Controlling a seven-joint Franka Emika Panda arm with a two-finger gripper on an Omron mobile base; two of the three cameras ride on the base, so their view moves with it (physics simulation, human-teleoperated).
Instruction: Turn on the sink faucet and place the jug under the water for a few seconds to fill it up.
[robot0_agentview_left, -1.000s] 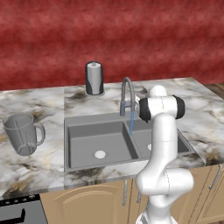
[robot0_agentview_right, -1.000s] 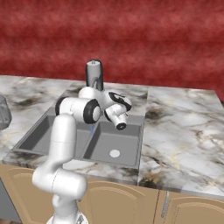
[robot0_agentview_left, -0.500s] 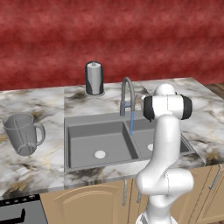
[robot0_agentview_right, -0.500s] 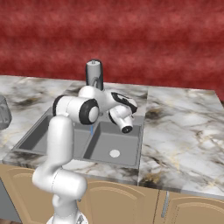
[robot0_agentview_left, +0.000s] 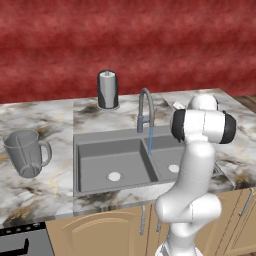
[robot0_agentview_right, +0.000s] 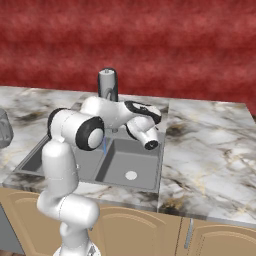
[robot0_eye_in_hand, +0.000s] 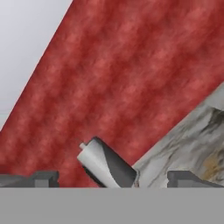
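Hand view, fingers (robot0_eye_in_hand: 113, 178) spread wide, seemingly empty, canister (robot0_eye_in_hand: 106, 164) between them.

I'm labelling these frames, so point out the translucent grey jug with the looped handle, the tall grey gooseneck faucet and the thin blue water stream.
Translucent grey jug (robot0_agentview_left: 24, 153): left base view, on its body.
Grey gooseneck faucet (robot0_agentview_left: 144, 95): left base view, on the arch.
Blue water stream (robot0_agentview_left: 150, 140): left base view, mid-stream.

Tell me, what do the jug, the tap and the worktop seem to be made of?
The jug looks like grey see-through glass: the counter shows faintly through it. The faucet looks like brushed grey metal, slim with a dull sheen. The counter looks like polished marble, pale with brown and grey veins; it could be imitation.
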